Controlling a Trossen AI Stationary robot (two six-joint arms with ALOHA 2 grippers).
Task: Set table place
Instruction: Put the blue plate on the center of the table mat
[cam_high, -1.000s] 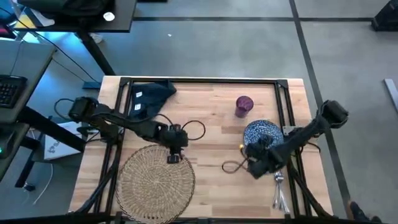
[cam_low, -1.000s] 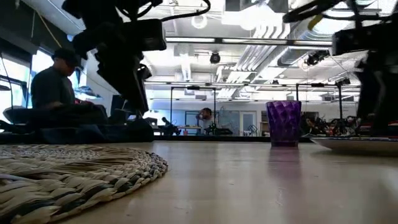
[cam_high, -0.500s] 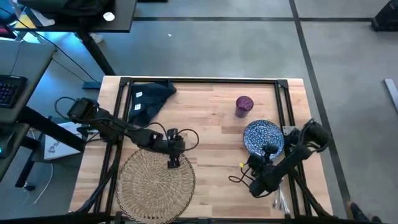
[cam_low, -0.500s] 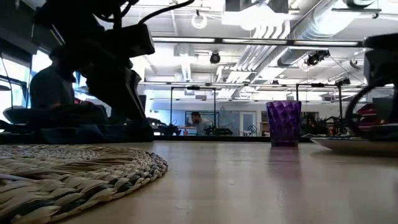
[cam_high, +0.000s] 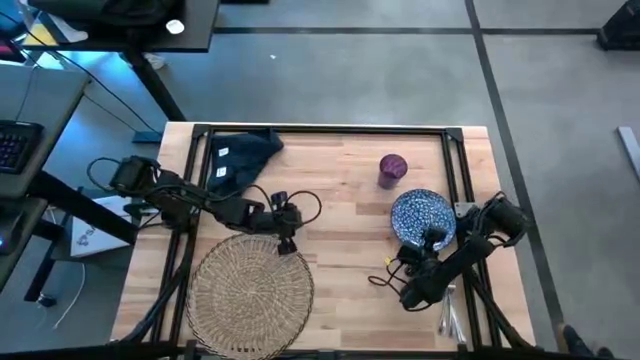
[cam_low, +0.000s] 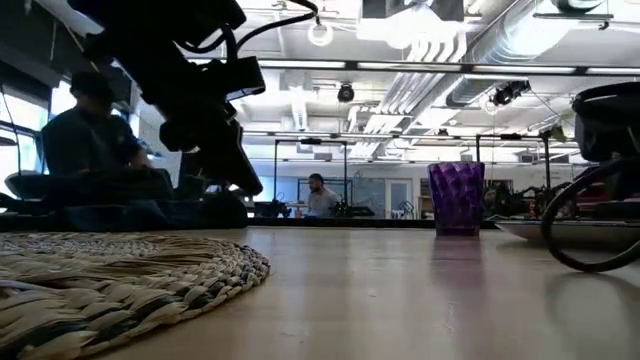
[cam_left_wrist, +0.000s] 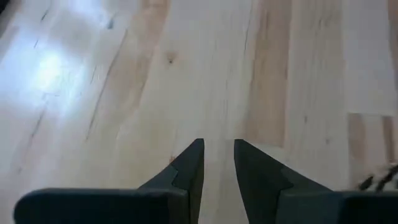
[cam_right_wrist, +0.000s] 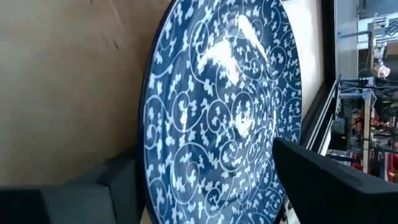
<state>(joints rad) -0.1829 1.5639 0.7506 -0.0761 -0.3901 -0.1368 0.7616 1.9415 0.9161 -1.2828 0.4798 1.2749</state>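
Note:
The blue-white plate (cam_high: 423, 217) lies flat on the table (cam_high: 340, 200) at the right. My right gripper (cam_right_wrist: 205, 186) is open and turned on its side at the plate's near rim, one finger low by the rim's outside and the other over the plate's face. My left gripper (cam_left_wrist: 218, 152), open by a narrow gap, hangs over bare wood just past the far edge of the round wicker mat (cam_high: 250, 290). The purple cup (cam_high: 392, 168) stands beyond the plate. The dark napkin (cam_high: 240, 158) lies crumpled at the far left. Silver cutlery (cam_high: 450, 315) lies near the right front corner. My right gripper has the plate's near rim (cam_right_wrist: 149, 155) between its open fingers, which come level from the table's near side. One finger (cam_right_wrist: 118, 183) is beside the rim at table height and the other (cam_right_wrist: 323, 180) above the plate's face. Whether either one touches the plate, I cannot tell.
A black rail frame (cam_high: 320, 130) runs along the table's far and side edges. A loose black cable loop (cam_high: 385, 275) from the right arm rests on the wood near the plate. Bare wood lies between mat and plate. A person (cam_low: 90, 150) sits beyond the table.
My right arm has drawn back toward the near edge and sunk lower, its gripper now level at the plate's near rim. My left gripper has gone from above the mat's far part toward the far edge and a little right, and now hangs over bare wood.

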